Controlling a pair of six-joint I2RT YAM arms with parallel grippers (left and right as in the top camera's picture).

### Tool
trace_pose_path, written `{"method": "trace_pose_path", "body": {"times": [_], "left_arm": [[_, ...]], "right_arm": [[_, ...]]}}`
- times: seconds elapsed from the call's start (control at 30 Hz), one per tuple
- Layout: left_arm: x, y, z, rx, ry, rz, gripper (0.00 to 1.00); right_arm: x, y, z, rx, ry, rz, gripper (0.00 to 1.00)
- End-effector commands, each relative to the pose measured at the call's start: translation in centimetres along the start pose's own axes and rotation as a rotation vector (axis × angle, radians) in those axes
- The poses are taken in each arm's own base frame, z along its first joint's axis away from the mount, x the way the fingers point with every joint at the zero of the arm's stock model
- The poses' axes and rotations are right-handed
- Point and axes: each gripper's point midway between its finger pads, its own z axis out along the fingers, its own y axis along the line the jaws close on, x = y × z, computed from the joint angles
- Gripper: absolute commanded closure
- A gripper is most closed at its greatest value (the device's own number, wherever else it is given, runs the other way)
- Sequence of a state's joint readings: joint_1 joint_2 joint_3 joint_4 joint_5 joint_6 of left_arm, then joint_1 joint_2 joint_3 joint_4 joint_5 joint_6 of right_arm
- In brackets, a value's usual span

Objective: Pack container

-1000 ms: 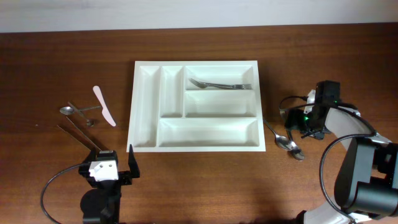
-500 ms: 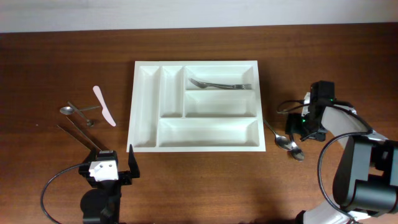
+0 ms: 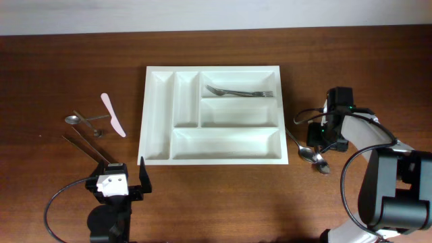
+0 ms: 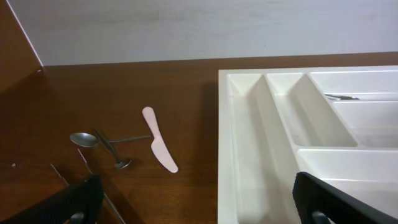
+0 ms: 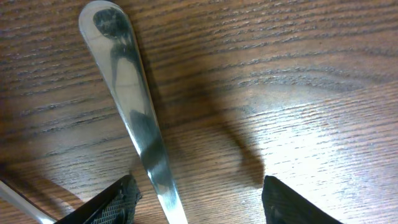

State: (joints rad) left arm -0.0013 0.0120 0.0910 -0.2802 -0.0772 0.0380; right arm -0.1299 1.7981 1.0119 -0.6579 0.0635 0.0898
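Beside the five-compartment container (image 3: 213, 68) lie four spoons (image 3: 308, 154).

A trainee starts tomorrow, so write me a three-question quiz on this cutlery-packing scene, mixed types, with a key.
1. True or false: the only cutlery in the container is the forks, all in one compartment.
2. Where does the pink knife lie? A) left of the container B) inside it C) right of it
3. Fill in: the metal handle lying between the right arm's jaws, which stand apart, belongs to a ____.
Key: 1 true; 2 A; 3 spoon.
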Motion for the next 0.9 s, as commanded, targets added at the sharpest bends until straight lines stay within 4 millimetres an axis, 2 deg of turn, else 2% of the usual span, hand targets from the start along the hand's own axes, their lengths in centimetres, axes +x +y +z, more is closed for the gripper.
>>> {"method": "trace_pose_path", "body": {"times": [0.0, 0.07, 0.17, 0.3, 0.37, 0.6, 0.87], "left_arm": [[0.04, -0.13, 0.02, 0.009, -0.005, 0.014, 0.01], [0.04, -0.13, 0.02, 0.009, -0.005, 0.014, 0.01], [0.04, -0.14, 0.02, 0.009, -0.005, 0.014, 0.01], [0.04, -0.14, 0.02, 0.009, -0.005, 0.014, 0.01], [0.04, -0.13, 0.02, 0.009, -0.005, 0.014, 0.01], [0.04, -0.14, 0.02, 0.009, -0.005, 0.014, 0.01], [0.04, -0.14, 0.02, 0.009, -0.005, 0.014, 0.01]], "right_arm": [[4.62, 0.05, 2.99, 0.032, 0.164, -0.008, 0.37], [4.74, 0.04, 2.97, 0.032, 0.169, -0.009, 0.41], [4.84, 0.02, 2.96, 0.034, 0.172, 0.012, 0.55], [4.84, 0.02, 2.96, 0.035, 0.172, 0.018, 0.66], [4.83, 0.0, 2.96, 0.035, 0.172, 0.019, 0.77], [4.59, 0.02, 3.0, 0.034, 0.162, 0.02, 0.95], [3.99, -0.1, 3.08, 0.04, 0.138, 0.022, 0.96]]}}
